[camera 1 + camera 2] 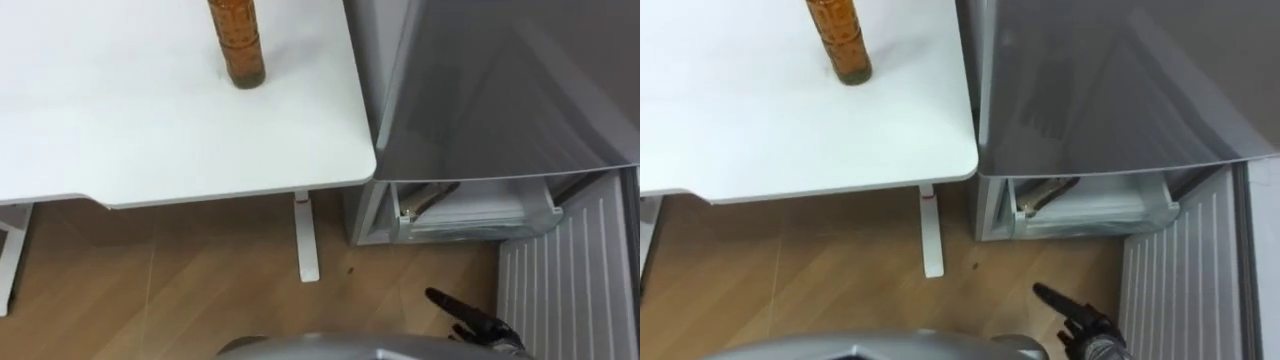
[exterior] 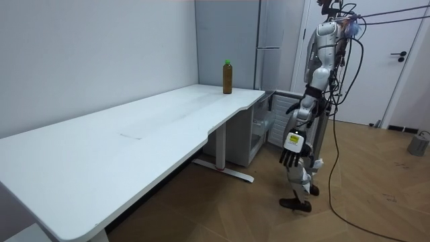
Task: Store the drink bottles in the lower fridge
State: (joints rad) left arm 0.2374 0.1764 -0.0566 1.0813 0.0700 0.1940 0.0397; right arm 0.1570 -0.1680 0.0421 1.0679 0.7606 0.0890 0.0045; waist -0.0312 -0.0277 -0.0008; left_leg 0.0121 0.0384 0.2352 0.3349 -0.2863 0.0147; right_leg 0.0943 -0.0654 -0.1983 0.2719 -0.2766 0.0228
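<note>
A bottle of amber drink (image 1: 237,45) with a green cap (image 2: 228,62) stands upright on the white table (image 1: 150,130), near its far right corner. To the table's right is the grey fridge (image 1: 500,90). Its lower compartment is open, and something brown (image 1: 1045,193) lies in the clear drawer (image 1: 470,215). I stand on the wooden floor in front of the fridge. My right hand (image 1: 478,324) is low before the open compartment, empty, with a finger stretched out. My left hand (image 2: 290,156) hangs at my side, fingers relaxed, holding nothing.
The lower fridge door (image 1: 570,285) is swung out on my right, its ribbed white inner side facing me. A white table leg (image 1: 305,235) stands on the floor just left of the fridge. A small grey bin (image 2: 418,144) sits at the room view's far right.
</note>
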